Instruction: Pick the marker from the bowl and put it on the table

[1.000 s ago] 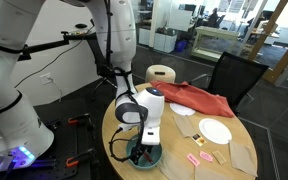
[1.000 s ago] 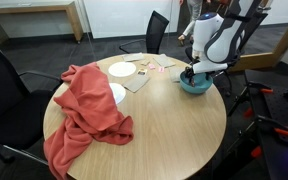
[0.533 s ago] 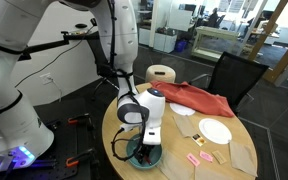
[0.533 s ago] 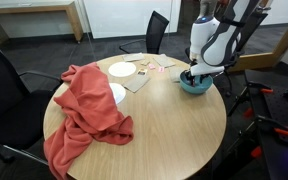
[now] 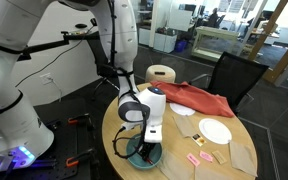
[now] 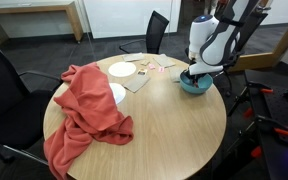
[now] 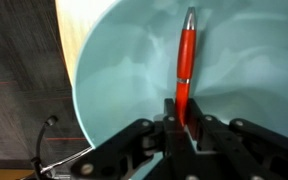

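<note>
lying straight ahead of the hand (image 7: 184, 125) in the wrist view, the marker (image 7: 185, 55) runs lengthwise away from the wrist. its long axis lines up with the gap between the fingers (image 7: 171, 125), and its grey tip points toward the far side of the bowl (image 7: 114, 70). the fingers sit drawn in on either side of the marker's near end and look clamped on it. the marker is inside the bowl, on or just over its teal floor; i cannot tell which. in an exterior view the hand reaches down into the bowl (image 6: 194, 86), which stands near the edge of the desk (image 6: 154, 120). the coming move likely calls for a straight lift, then a carry over the rim to bare desk.
</note>
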Motion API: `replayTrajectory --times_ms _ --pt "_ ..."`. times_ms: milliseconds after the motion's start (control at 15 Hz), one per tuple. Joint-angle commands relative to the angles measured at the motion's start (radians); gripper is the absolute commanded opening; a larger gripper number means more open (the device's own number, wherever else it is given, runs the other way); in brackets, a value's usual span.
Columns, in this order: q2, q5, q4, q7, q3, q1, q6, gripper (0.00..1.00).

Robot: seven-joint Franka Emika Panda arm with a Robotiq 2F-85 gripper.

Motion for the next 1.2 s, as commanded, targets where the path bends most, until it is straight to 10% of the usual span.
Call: replayTrajectory --times_ms 0,400,867,1133 --pt "-0.086 0.014 -0.075 0.008 -0.054 0.066 0.028 0.04" --pt "-0.212 -0.014 -0.185 0.014 -0.160 0.188 0.080 0.04" --pt "-0.315 -0.042 -0.260 -0.016 -0.387 0.497 0.164 0.04" --pt "-0.375 -0.108 -0.220 -0.095 -0.369 0.547 0.121 0.04"
